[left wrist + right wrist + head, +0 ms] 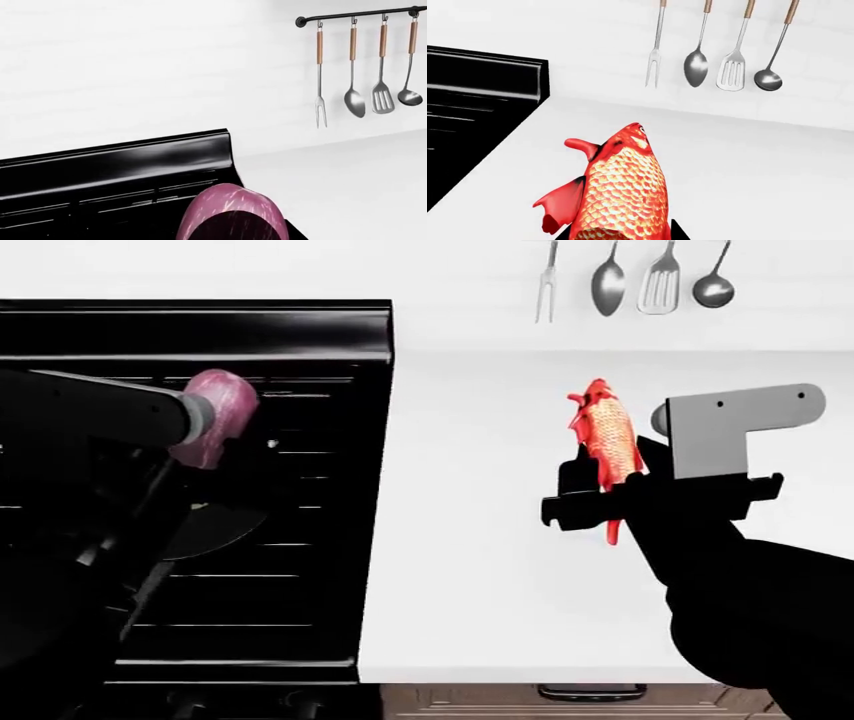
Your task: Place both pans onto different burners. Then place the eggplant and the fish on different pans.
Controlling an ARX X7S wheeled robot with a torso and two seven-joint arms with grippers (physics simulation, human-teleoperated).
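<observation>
My left gripper (211,440) is shut on the purple eggplant (222,405) and holds it in the air over the black stove's burners (300,540). Seen from the left wrist, the eggplant (230,210) fills the foreground in front of the stove's back panel (120,162). Under my left arm lies a dark grey rounded shape (211,528), possibly part of a pan. Otherwise the pans are lost against the black stove and arm. My right gripper (601,498) is shut on the red-orange fish (607,430), which hangs head-up above the white counter. The fish's scaly body (624,185) sits between dark fingertips (677,231).
The white counter (494,570) stretches right of the stove, with its front edge near a drawer handle (591,692). A fork, spoon, slotted spatula and ladle (638,275) hang from a wall rail (360,14) behind the counter.
</observation>
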